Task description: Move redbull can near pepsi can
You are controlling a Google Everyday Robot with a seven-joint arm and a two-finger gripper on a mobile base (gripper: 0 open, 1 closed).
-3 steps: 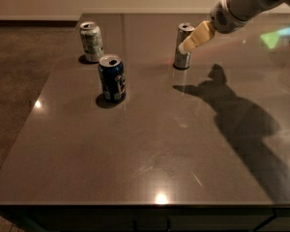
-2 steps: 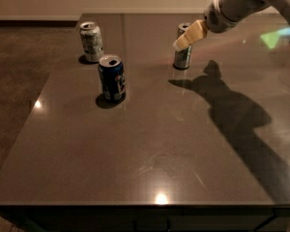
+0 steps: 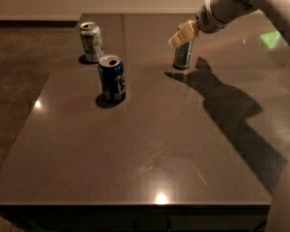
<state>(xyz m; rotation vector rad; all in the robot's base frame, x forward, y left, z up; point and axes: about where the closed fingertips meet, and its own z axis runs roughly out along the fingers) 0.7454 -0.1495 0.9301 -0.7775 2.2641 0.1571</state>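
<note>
Redbull can [image 3: 182,57] stands upright on the dark table [image 3: 150,144], upper centre-right of frame. Gripper [image 3: 181,35] sits at its top, covering the rim; mostly open, closing. Pepsi can [image 3: 112,79] stands well apart to the lower left, whitish patterned can [image 3: 91,41] near it, farther toward upper left.
</note>
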